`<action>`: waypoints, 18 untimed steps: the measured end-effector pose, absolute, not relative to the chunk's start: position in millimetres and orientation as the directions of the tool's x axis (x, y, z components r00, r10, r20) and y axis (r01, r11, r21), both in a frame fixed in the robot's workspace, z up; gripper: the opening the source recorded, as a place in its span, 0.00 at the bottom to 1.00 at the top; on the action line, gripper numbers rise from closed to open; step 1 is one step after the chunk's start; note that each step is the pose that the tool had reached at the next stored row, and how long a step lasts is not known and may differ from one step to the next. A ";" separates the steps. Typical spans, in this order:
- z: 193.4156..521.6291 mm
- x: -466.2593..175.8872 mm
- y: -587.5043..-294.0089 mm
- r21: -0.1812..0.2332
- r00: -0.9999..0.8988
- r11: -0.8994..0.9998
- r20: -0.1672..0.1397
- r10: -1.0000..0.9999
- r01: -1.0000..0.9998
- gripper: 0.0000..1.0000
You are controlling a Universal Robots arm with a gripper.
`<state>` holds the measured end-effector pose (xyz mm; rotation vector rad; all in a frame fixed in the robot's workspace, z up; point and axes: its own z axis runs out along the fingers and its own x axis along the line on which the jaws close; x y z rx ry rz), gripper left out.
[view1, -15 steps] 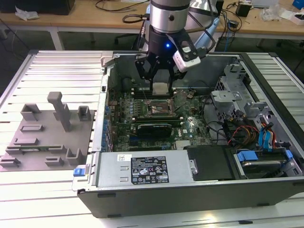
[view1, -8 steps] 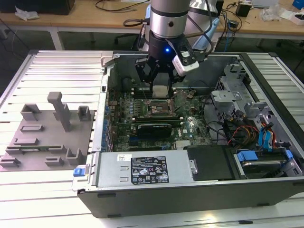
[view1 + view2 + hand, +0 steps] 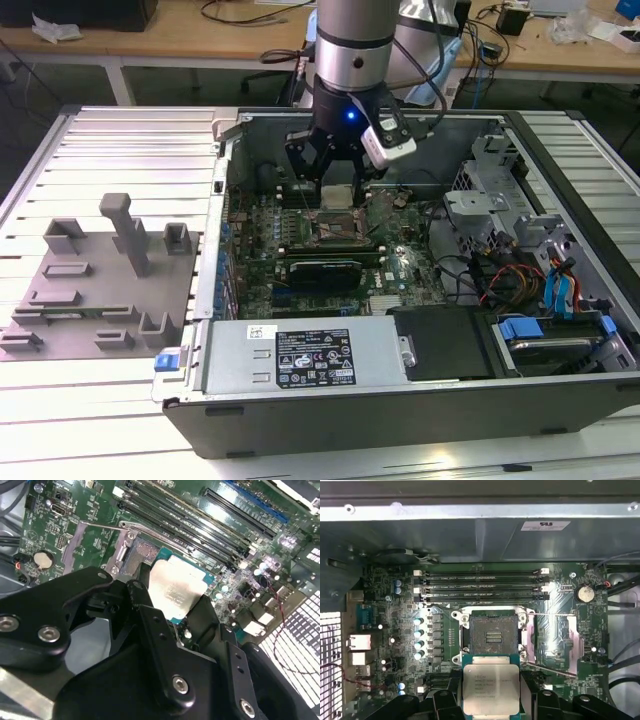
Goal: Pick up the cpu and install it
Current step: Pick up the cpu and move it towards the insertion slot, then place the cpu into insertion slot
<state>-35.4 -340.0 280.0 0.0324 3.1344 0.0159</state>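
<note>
The cpu (image 3: 338,196) is a small silvery square chip with a teal rim, held flat by my gripper (image 3: 338,186) inside the open computer case (image 3: 215,300). Black fingers (image 3: 139,596) press on two opposite edges of the cpu (image 3: 175,589), so the gripper (image 3: 172,602) is shut on it. In the first wrist view the cpu (image 3: 490,687) hangs beside the open black socket (image 3: 490,632), offset from it and above the board. The socket's load plate (image 3: 560,640) is folded open to one side. The socket (image 3: 338,229) lies just nearer than the gripper in the exterior view.
Memory slots (image 3: 482,585) run beside the socket. A dark expansion card (image 3: 322,272) lies on the board, the power supply (image 3: 300,355) sits at the near side, and a drive cage with cables (image 3: 530,270) is on the exterior view's right. A grey fixture plate (image 3: 100,285) lies left of the case.
</note>
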 end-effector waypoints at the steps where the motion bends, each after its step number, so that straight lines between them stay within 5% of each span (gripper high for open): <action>1: 277.6 -35.1 -340.0 0.010 -1.000 1.000 -0.007 0.021 0.021 0.55; 18: 255.5 -33.3 -327.9 0.010 -1.000 1.000 -0.007 0.021 0.021 0.55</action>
